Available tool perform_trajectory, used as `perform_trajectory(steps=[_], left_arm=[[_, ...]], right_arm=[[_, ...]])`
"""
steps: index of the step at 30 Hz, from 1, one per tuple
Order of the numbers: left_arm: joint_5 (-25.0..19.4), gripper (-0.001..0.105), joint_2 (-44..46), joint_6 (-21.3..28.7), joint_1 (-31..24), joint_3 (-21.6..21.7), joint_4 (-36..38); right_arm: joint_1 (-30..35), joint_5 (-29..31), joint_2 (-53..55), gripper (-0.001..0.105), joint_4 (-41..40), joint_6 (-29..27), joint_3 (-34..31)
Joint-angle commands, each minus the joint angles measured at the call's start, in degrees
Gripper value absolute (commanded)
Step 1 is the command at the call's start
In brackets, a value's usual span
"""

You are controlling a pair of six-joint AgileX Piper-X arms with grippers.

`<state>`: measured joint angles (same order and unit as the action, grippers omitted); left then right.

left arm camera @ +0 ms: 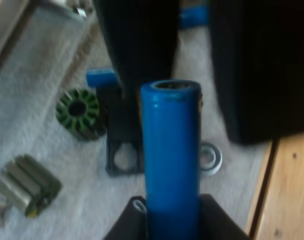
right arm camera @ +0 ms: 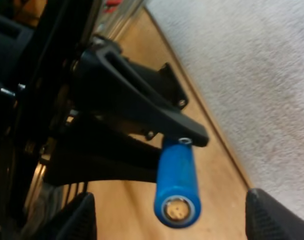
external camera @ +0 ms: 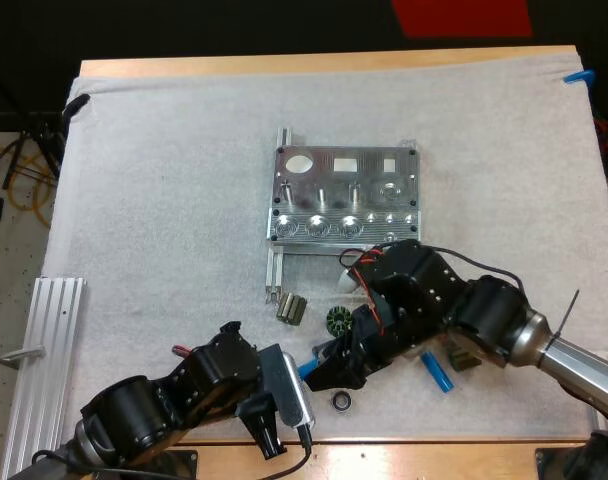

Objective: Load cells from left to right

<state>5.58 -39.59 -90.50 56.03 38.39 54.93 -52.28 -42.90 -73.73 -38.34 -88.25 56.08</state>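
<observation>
L wrist view: the left gripper (left arm camera: pixel 173 220) is pinched tight on a blue cell (left arm camera: pixel 172 150). It has one finger on each side of the cell's near end, and the cell sticks straight out. Just past it stand 2 big black fingers (left arm camera: pixel 137 45) of the right gripper (external camera: pixel 332 368).

R wrist view: that gripper's own fingers stand wide apart and touch nothing. The cell's round end is btwn them.

High view: both arms are bent low and meet at the near edge of the white mat (external camera: pixel 164 200). The metal fixture (external camera: pixel 344 195) sits mid-mat, well apart from the held cell. A spare blue cell (external camera: pixel 436 372) lies by the R arm.

A green ring (left arm camera: pixel 78 110) and a small silver ring (left arm camera: pixel 211 156) lie near the held cell.

From above, the grippers hide most of the held cell. The fixture's holes are too small to tell what's in them.
</observation>
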Motion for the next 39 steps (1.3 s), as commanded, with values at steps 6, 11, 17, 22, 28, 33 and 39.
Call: perform_trajectory(steps=[6, 11, 17, 22, 28, 33, 39], left_arm=[[2.3, 0.000, 0.3, -0.1, 0.3, 0.5, -4.7], [5.7, 0.000, 0.3, 1.0, 0.3, 0.5, -4.6], [5.8, 0.000, 0.3, 3.4, 0.3, 0.5, -4.6], [5.8, 0.000, 0.3, 3.4, 0.3, 0.5, -4.6], [5.7, 0.006, 0.3, 3.2, 0.3, 0.6, -4.6], [2.0, 0.037, 0.5, 1.0, 0.3, 3.0, -3.8], [-11.9, 0.058, 5.1, -0.1, -0.4, 7.4, -3.4]], right_arm=[[-0.1, -3.3, -0.6, 0.061, 1.1, -0.2, 0.7], [-0.1, -3.3, -0.6, 0.039, 1.1, -0.2, 0.7], [-0.1, -3.3, -0.6, 0.019, -0.1, -0.2, 0.7], [-0.1, -3.3, -0.6, 0.000, -0.9, -0.2, 0.7], [-0.1, -3.3, -0.6, 0.000, -0.9, -0.2, 0.7], [-0.1, -2.4, -0.4, 0.000, -0.9, -4.1, 2.1], [2.0, 3.5, -0.2, 0.000, -4.9, -4.5, 9.6]])
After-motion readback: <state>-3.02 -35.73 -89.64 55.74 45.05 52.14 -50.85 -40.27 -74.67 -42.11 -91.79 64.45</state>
